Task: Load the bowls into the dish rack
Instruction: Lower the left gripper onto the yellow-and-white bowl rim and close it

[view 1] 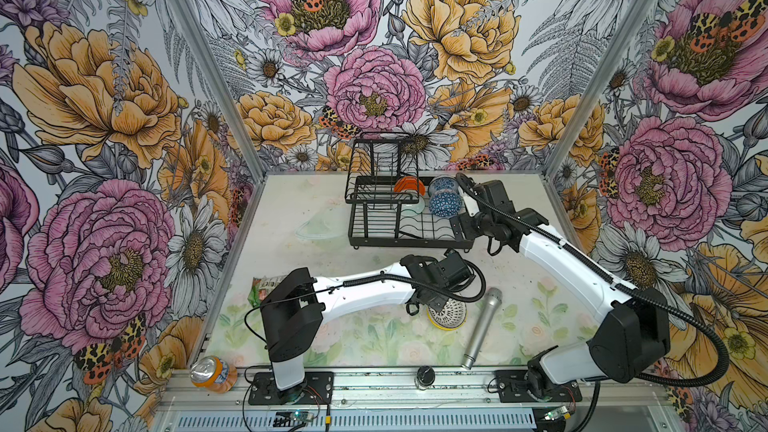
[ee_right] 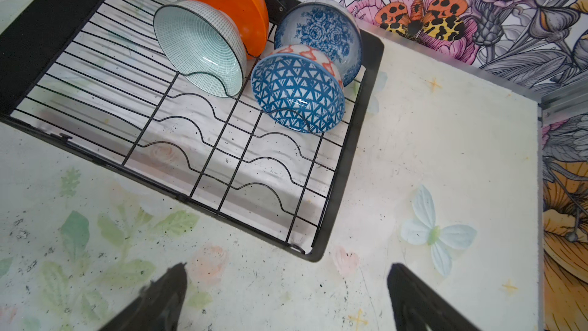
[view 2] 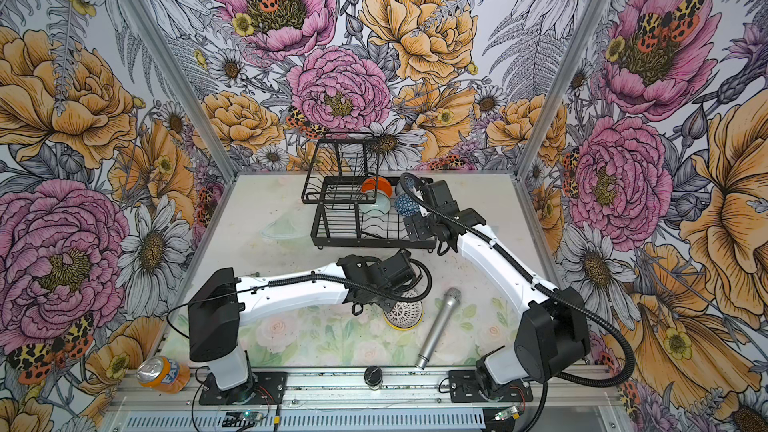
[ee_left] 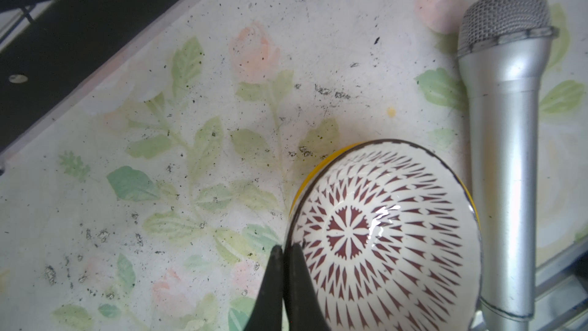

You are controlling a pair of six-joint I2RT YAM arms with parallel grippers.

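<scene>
orange bowl [ee_right: 229,4], maroon-patterned white bowl [ee_left: 381,234], black rack [ee_right: 47,27]

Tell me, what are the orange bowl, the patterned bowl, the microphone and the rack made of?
The orange bowl: probably plastic or matte-glazed ceramic; even colour, soft sheen.
The patterned bowl: likely glazed ceramic; sharp white glints on it.
The microphone: silver metal or painted plastic, satin; mesh head.
The rack: thin bent wires, likely black-coated metal.

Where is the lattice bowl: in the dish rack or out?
Out: the lattice bowl is beside the microphone, left gripper shut on its rim, apart from the dish rack.
</scene>
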